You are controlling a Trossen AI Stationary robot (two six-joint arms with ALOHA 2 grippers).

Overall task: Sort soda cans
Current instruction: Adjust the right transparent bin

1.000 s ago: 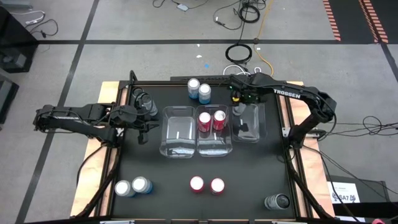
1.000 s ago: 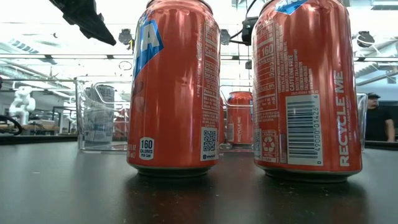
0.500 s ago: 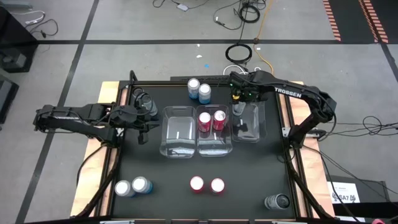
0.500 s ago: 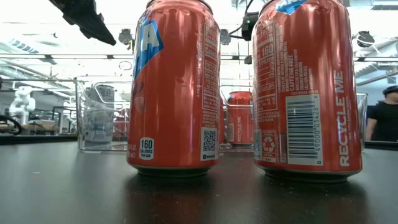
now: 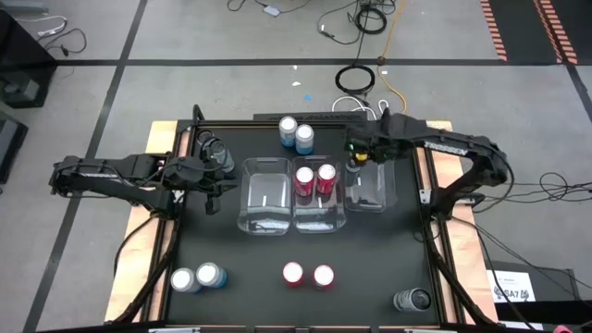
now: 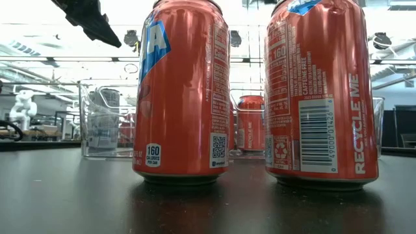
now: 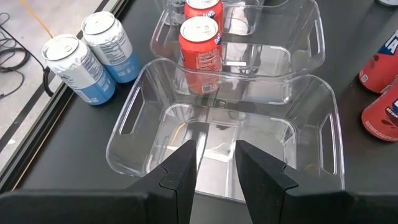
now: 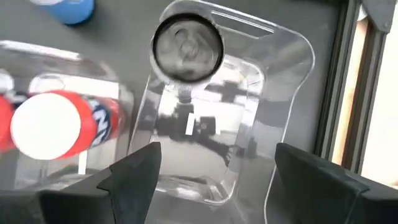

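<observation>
Closest to the low camera, two red cans (image 6: 182, 91) stand upright side by side at the front edge of the table (image 5: 231, 250), not sorted yet. In the overhead view a pair of light blue cans (image 5: 196, 277) sits at the front left corner and one dark can (image 5: 413, 300) at the front right.

Mid-table there are three clear bins in a row. The left bin (image 5: 265, 196) looks empty. The middle bin (image 5: 319, 217) has two red cans (image 5: 314, 178) standing at its far end. The right bin (image 8: 249, 149) has a dark can (image 8: 188, 48) upright in its far corner.

The right gripper (image 5: 363, 155) hangs over the far end of that right bin with its fingers spread wide and nothing between them, so the dark can looks let go and standing on its own. The left gripper (image 7: 210, 171) waits just left of the left bin, fingers partly open, holding nothing.

Farthest back, two more light blue cans (image 5: 295, 133) stand together near the rear edge.

What could go wrong: the right gripper is directly above the dark can, so pulling away sideways instead of straight up could clip the rim and tip it. I'd also guess those blue cans standing shoulder to shoulder are awkward to grab, since a finger going between them might shove the neighbour over.
</observation>
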